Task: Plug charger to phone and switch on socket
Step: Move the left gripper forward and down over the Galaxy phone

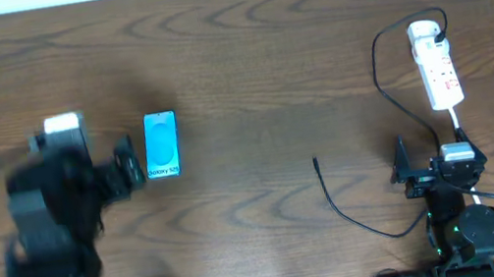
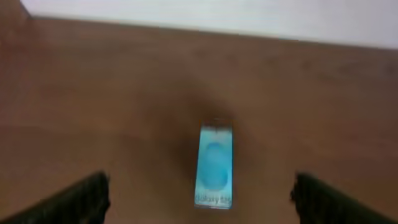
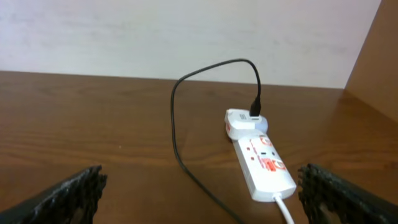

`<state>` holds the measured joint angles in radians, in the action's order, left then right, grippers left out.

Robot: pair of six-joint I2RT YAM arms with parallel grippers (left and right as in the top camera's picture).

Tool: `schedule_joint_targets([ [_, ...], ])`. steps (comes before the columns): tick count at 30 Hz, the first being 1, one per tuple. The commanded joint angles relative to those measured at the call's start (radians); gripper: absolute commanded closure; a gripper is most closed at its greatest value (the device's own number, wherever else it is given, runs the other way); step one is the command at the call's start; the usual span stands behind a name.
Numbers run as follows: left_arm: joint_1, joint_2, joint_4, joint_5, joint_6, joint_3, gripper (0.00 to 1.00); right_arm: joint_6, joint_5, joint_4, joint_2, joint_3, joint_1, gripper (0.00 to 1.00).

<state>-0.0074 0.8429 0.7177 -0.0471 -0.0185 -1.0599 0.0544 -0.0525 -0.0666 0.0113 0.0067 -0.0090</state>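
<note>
Your left claw (image 1: 132, 167) stands wide apart well above and short of the phone (image 1: 161, 144), which lies flat and screen up on the table (image 1: 243, 50). In the left wrist view the phone sits ahead between the two fingers (image 2: 81, 199), white-band end nearest, and nothing is gripped. Your right claw (image 1: 433, 164) is also spread wide and empty, near the cord end of the socket (image 1: 437, 69), which lies well apart from the phone. The charger (image 1: 381, 67) enters a white adaptor (image 3: 242, 119) at the socket's far rounded end. Its cable loops out and passes by the right claw, and its plug tip (image 1: 316, 160) lies loose on bare table between phone and socket, touching neither. The socket's white cord (image 3: 283, 208) runs back towards the right claw
</note>
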Motion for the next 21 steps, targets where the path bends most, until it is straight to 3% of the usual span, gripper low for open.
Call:
schedule_joint_targets([
  [1, 0.004, 0.344, 0.277, -0.021, 0.014, -0.426, 0.06, -0.016, -0.004, -0.005, -0.006, -0.002, -0.005, 0.01],
  [3, 0.004, 0.536, 0.469, -0.021, 0.014, -0.658, 0.06, -0.016, -0.004, -0.005, -0.006, -0.002, -0.005, 0.01],
  [7, 0.004, 0.733, 0.585, -0.024, 0.013, -0.835, 0.06, -0.016, -0.004, -0.005, -0.006, -0.002, -0.005, 0.01],
  [14, 0.004, 0.914, 0.613, -0.18, 0.013, -0.836, 0.06, -0.016, -0.004, -0.005, -0.006, -0.002, -0.005, 0.01],
  [19, 0.004, 1.011, 0.613, -0.181, 0.013, -0.829, 0.08, -0.016, -0.004, -0.005, -0.006, -0.002, -0.005, 0.01],
  [20, 0.004, 1.026, 0.613, -0.18, 0.014, -0.826, 0.34, -0.016, -0.004, -0.005, -0.006, -0.002, -0.005, 0.01],
  [21, 0.004, 1.036, 0.613, -0.177, 0.014, -0.826, 0.48, -0.016, -0.004, -0.005, -0.006, -0.002, -0.005, 0.01],
])
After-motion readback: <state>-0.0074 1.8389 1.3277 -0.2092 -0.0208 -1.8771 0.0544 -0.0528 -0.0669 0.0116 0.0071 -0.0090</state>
